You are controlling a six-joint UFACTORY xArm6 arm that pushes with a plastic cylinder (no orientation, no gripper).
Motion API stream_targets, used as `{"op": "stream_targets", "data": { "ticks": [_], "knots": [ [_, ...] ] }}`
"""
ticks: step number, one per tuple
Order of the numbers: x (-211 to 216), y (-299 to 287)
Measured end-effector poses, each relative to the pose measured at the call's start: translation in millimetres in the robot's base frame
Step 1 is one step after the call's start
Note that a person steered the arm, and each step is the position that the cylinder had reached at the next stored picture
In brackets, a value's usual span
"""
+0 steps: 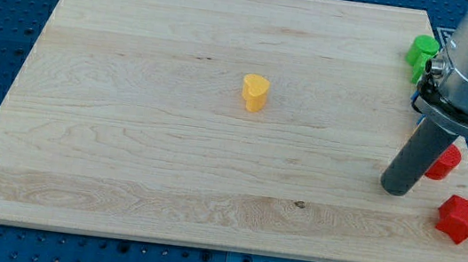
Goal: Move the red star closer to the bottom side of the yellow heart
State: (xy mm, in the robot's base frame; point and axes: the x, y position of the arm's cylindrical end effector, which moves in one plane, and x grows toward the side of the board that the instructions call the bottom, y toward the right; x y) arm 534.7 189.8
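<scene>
Nearest, one red star [461, 218] is lying right of my tip [396, 190], apart. One yellow heart [256, 92] is sitting far left. One red block [443, 162] and one green block [422, 52] are also showing. My tip is carrying nothing.

Red star [461, 218]: a small solid red block with blunt points, lying flat on the wooden board [144, 138] in the corner at the view's bottom right, close to the board's right edge. Yellow heart [255, 92]: a small yellow block standing near the middle of the board, slightly toward the view's top, its lobed outline facing up. The two lie well apart, the star to the view's right and below the heart
</scene>
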Motion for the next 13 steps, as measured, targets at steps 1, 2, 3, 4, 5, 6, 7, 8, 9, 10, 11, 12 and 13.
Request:
{"op": "stream_targets", "data": {
  "ticks": [1,2,3,4,5,6,7,8,9,10,11,12,13],
  "knots": [
    [0,0],
    [5,0],
    [6,7],
    [6,26],
    [6,38],
    [4,47],
    [-3,61],
    [-2,82],
    [0,110],
    [18,118],
    [41,118],
    [43,118],
    [43,118]
  ]
}}
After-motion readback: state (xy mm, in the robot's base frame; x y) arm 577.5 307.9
